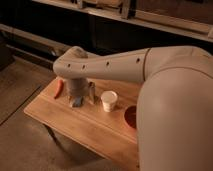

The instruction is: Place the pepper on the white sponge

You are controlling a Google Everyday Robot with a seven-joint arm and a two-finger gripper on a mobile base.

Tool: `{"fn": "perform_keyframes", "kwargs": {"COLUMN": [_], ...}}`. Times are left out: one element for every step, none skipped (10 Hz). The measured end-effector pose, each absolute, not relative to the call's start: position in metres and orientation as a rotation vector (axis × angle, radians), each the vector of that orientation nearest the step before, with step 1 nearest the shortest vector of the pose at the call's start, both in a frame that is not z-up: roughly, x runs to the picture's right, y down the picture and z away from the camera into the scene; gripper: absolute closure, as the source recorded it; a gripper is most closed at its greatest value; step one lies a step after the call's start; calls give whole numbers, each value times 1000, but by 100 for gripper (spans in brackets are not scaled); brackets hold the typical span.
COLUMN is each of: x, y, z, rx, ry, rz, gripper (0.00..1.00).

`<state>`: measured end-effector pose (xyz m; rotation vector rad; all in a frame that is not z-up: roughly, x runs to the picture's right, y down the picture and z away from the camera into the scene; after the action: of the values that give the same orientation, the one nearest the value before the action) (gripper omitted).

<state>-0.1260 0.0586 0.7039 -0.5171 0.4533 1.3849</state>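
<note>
The red pepper [59,88] lies on the wooden table [75,125] near its left edge. My gripper [83,98] hangs from the white arm and points down at the table just right of the pepper, apart from it. Its fingers stand apart and hold nothing. A small pale grey shape [76,102] sits at the left fingertip; I cannot tell whether it is the white sponge. No other sponge shows.
A white paper cup [108,100] stands upright right of the gripper. A red bowl [130,117] sits further right, partly hidden by my arm [165,100]. Dark shelving runs along the back. The floor lies left of the table.
</note>
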Motion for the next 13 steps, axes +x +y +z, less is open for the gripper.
{"fn": "perform_keyframes", "kwargs": {"x": [-133,-139,-158,-173,-187,-200,-211,-221,-227,-235,-237,-242,-247], "y": [54,51,48,48,48,49,49,45,41,29,22,11,-3], "z": [705,705,705,706,710,714,718,723,728,735,738,742,747], "rx": [-510,-503,-502,-497,-490,-483,-478,-470,-463,-447,-438,-424,-407], "ry": [437,427,403,393,392,397,403,412,423,445,455,468,484], "rz": [1374,1360,1330,1301,1263,1222,1184,1157,1148,1153,1160,1172,1185], "gripper": [35,35,35,35,35,35,35,35,35,35,35,35,35]}}
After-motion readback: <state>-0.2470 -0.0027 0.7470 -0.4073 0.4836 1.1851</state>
